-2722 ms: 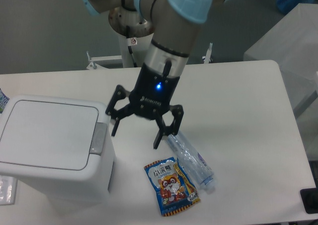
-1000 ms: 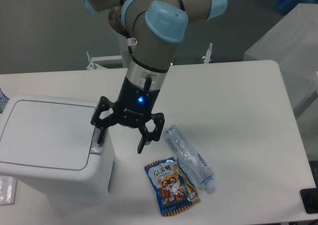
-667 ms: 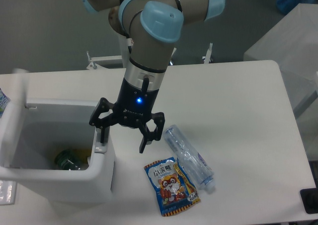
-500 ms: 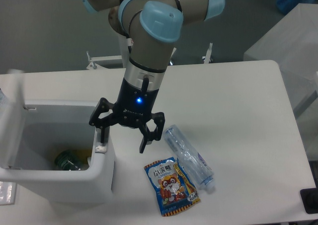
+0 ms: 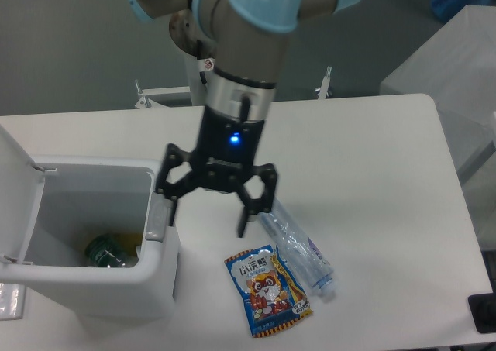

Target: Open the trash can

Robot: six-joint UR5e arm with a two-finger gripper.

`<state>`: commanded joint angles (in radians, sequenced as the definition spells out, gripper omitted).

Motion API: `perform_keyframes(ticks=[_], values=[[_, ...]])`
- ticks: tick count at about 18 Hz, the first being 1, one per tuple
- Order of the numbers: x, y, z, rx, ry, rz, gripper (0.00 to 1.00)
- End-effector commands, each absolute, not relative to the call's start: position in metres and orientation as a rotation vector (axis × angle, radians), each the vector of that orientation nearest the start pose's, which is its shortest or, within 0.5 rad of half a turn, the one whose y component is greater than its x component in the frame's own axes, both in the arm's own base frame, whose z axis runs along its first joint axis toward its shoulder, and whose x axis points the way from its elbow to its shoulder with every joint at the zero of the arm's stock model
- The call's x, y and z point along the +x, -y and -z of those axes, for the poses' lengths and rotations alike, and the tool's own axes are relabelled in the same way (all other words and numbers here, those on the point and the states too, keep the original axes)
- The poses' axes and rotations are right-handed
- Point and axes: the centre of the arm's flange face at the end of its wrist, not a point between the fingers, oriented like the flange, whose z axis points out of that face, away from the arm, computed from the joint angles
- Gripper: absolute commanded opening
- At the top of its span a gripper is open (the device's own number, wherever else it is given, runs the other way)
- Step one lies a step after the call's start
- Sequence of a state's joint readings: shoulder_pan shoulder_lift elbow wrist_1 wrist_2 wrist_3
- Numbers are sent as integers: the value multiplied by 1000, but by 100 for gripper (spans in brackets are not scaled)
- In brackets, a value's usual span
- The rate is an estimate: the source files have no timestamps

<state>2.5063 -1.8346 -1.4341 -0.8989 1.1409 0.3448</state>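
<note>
I have the trash can (image 5: 93, 289) at the front left of the table (image 5: 372, 173), and its lid (image 5: 17, 188) stands swung up on the far left side, so the bin is open and I can see a green-capped bottle (image 5: 105, 252) lying in the bottom. From this I judge the task as good as done. The gripper (image 5: 208, 215) hangs just beside the can's right rim with its fingers spread wide and nothing between them; the left fingertip (image 5: 171, 211) sits just above the grey push-button bar (image 5: 157, 221), though I cannot tell whether it touches.

The can looks like stiff, smooth moulded plastic, probably light for its bulk (a hard shove could slide it on the tabletop). I would not try to clamp it: the walls are too broad for these fingers. The button bar is the place to act, pressed straight down.

To the right lie a clear plastic bottle (image 5: 297, 249) and a colourful snack packet (image 5: 266, 289), touching each other.
</note>
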Motion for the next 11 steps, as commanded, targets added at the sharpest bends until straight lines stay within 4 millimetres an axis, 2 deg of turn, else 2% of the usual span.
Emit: perform_keyframes(ticks=[2,4,5,8,11], values=[[-440,-480,-468,-2495,568,-128,100],[-467,-447,-449,-2573,501,-206,100],[-476,-441,-441,-2596,465,-219,100],[-493,-438,-426,-2642,355,-237,100],[-506,-436,-381,-2782,74,-284,100]])
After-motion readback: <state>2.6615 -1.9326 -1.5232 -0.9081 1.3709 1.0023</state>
